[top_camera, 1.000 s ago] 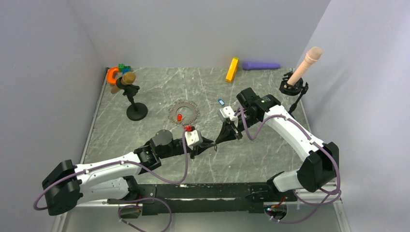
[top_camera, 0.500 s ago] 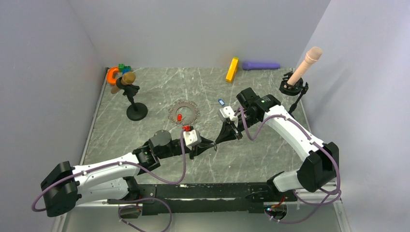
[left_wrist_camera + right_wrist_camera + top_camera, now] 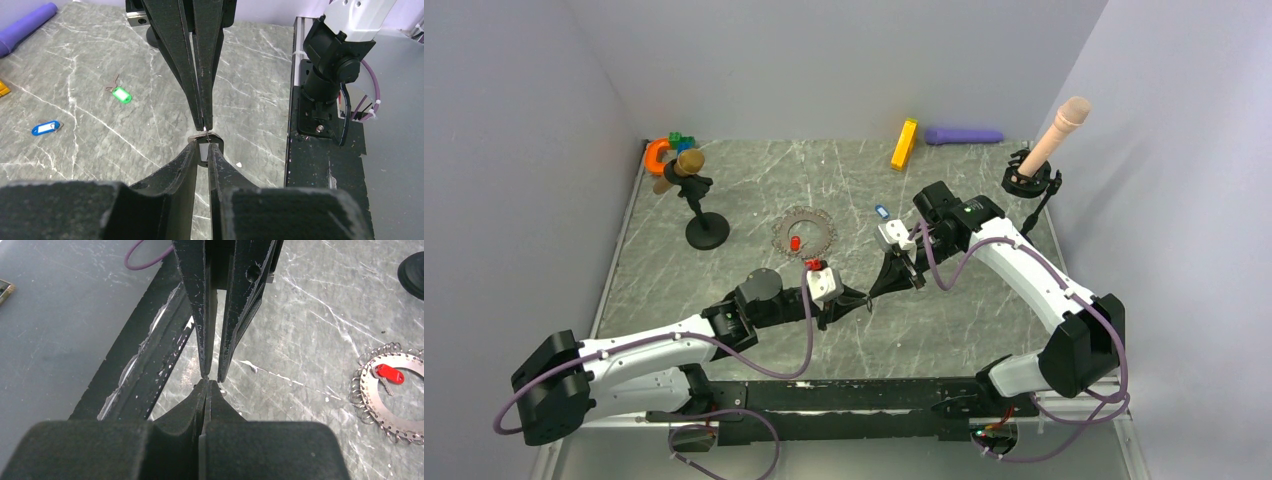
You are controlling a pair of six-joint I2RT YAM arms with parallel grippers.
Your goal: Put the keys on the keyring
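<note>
The two arms are meeting tip to tip over the near middle of the grey marbled table [image 3: 754, 190]. The left gripper [image 3: 203, 146] is reaching in from the near left. Its fingers are standing only slightly apart and empty, just short of a small pale key tag [image 3: 202, 152], with a bit of silver metal showing at the tag's top. This is probably the black-rimmed key, though the fingers are hiding most of it.

The right gripper [image 3: 206, 382] is coming down from the far right with its fingers pressed together. Their tips are sitting right at that metal bit. I cannot tell whether they are actually nipping it.

The keyring [image 3: 371, 387] is lying flat on the table, left of and farther back than the two grippers and apart from them. It is a flat ring edged with many small wire loops. The red key [image 3: 390, 373] is lying inside its opening.

The blue key [image 3: 881, 211] is lying on the table just left of the right arm's wrist. The green key [image 3: 121, 94] is lying on the table near it, showing only in the left wrist view.

Along the far edge, a yellow block [image 3: 904, 145] and a purple cylinder [image 3: 964, 135] are lying side by side.
</note>
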